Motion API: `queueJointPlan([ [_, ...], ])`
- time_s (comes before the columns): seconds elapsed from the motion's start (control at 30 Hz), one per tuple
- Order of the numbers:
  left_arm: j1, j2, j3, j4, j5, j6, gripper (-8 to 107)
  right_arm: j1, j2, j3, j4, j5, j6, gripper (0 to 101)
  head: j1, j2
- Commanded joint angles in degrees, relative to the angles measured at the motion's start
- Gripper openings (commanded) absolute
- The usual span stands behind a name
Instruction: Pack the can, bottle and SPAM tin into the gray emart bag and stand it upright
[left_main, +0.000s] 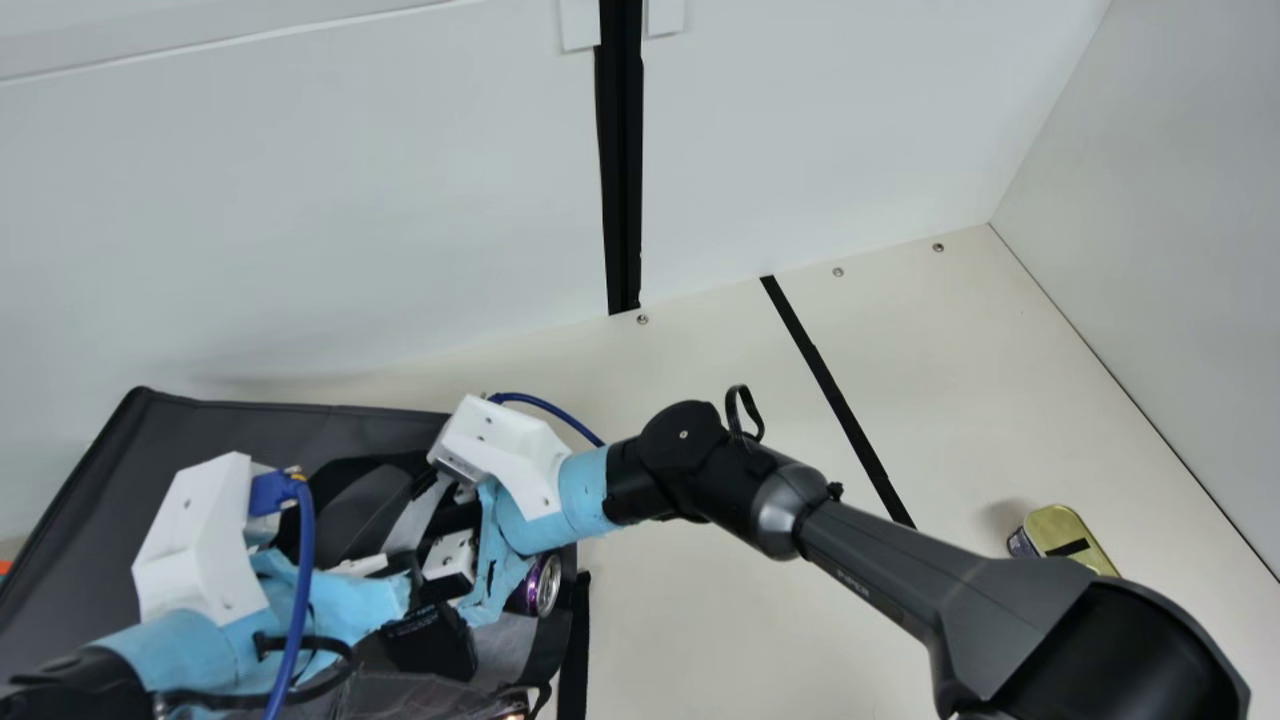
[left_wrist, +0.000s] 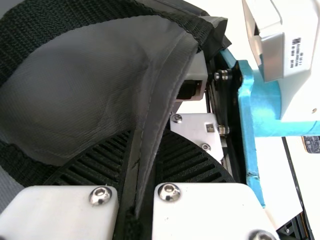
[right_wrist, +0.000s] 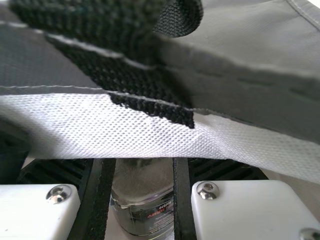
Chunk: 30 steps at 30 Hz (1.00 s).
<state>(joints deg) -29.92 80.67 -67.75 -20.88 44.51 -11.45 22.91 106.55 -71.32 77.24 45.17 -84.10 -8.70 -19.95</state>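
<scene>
1. Standing nearly together, the fingers of the left gripper (left_main: 365, 575) are closed on a fold of the gray bag (left_main: 80, 530); the pinched cloth is seen running between them in the left wrist view.
2. The right gripper (left_main: 450, 548) is placed over the bag, near the left one. Its fingers are held apart, and their tips are covered by the bag's edge, where a white lining (right_wrist: 150, 127) and a black strap (right_wrist: 115, 65) are shown.
3. Between those fingers a container with a dark label (right_wrist: 150, 217) is seen in the right wrist view; whether it is touched by them, or is the bottle, cannot be told.
4. The purple can (left_main: 545, 585) is laid on its side at the bag, just beside the right gripper, with its round end turned outward. How far inside it is tucked cannot be told.
5. The SPAM tin (left_main: 1068, 535) is set well apart from the bag, at the right of the cream table (left_main: 680, 430). Its gold face is turned up and crossed by a black strip, and part of it is hidden by the right arm (left_main: 900, 570).
</scene>
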Motion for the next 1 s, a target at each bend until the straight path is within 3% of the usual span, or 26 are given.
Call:
queueJointPlan([
  [0.0, 0.0, 0.0, 0.0, 0.0, 0.0, 0.0, -8, 0.1, 0.24, -0.32, -0.56, -0.16, 0.22, 27, -1.3, -0.05],
  [0.67, 0.0, 0.0, 0.0, -0.25, 0.54, 0.0, -8, -0.3, 1.36, -2.35, -3.08, 0.66, 1.36, 94, -1.3, -0.05],
  [0.97, 0.0, 0.0, 0.0, -0.25, 0.54, 0.0, -8, -1.11, -0.52, -0.75, -3.88, 1.6, 1.29, 95, -1.3, -0.05],
])
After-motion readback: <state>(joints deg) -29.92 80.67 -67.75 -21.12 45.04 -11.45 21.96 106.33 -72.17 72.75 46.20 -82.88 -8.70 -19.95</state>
